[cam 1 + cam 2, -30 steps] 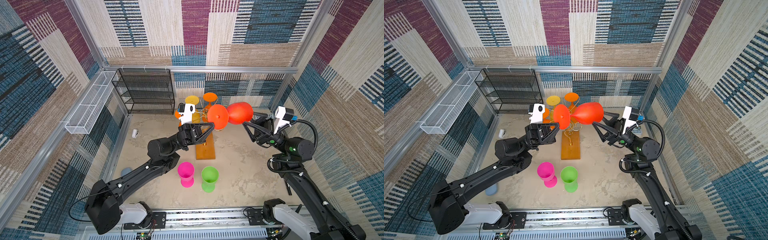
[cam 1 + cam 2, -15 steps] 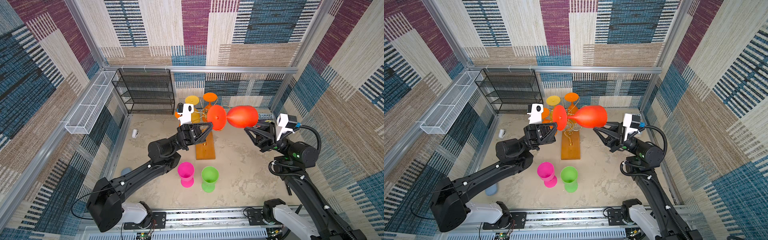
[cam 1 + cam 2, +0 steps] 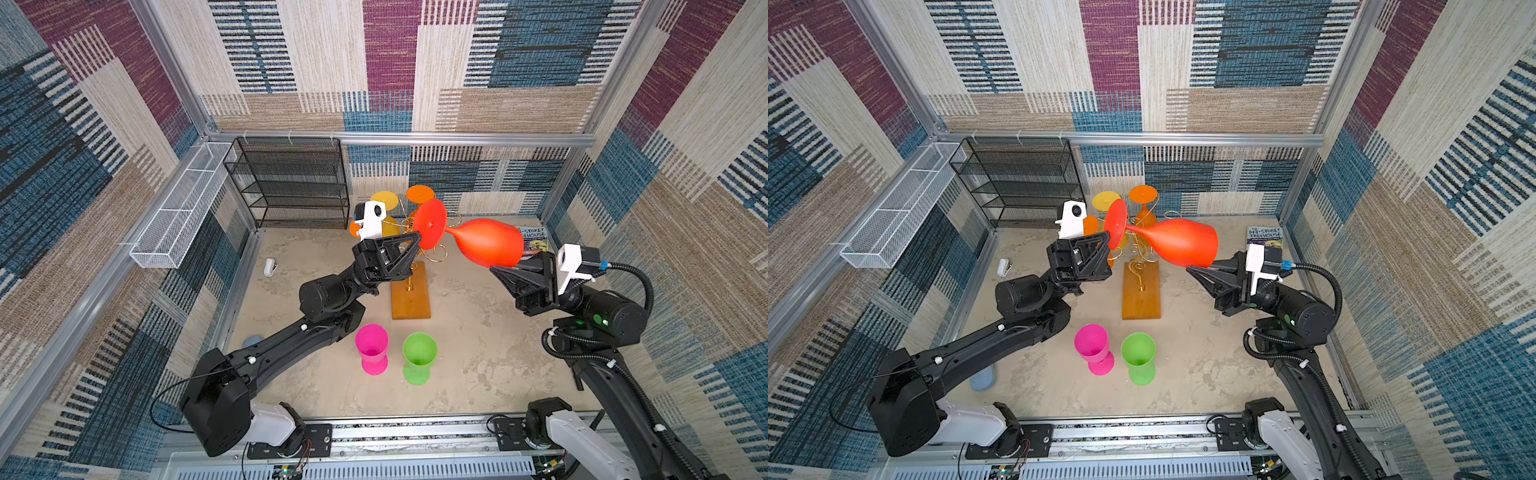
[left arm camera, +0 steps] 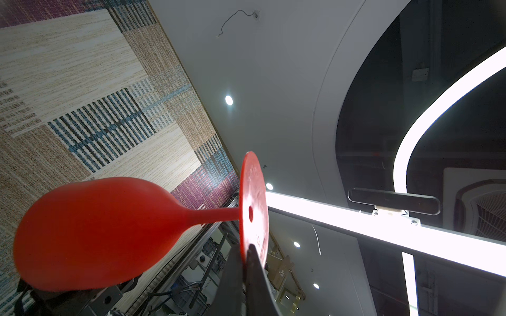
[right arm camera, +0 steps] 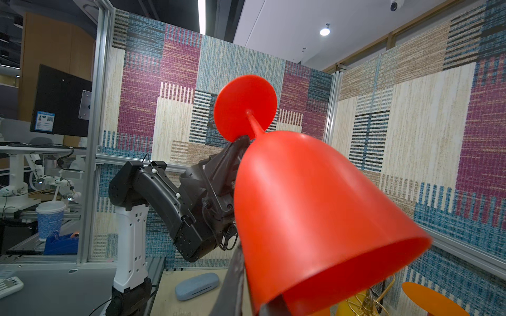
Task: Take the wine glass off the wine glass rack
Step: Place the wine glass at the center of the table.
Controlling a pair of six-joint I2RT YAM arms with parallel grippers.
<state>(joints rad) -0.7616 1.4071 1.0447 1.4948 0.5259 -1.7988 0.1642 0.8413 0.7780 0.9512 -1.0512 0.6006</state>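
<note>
Okay, red wine glass is off the hooks. It lies sideways in the air at centre frame in both top views, just up and right of the wine glass rack, and I see no contact with the gold wires.

Left gripper pinches the lower edge of the foot disc. The left wrist view shows both fingers pressed flat on that thin disc.

Right gripper is at the bowl's open rim, fingers drawn to a narrow wedge. In the right wrist view the rim wall runs down between them, so I read it as nipped on the rim, not spread.

Why two holds: my guess is a handover. A foot grip suits sliding the stem out of a wire scroll, and a bowl grip suits standing it upright.

Yellow glass and orange glass hang on the rack behind. Pink glass and green glass stand upright at lower centre, likely the drop zone.

Risk: a thin rim pinch could let the glass swing once left lets go.
</note>
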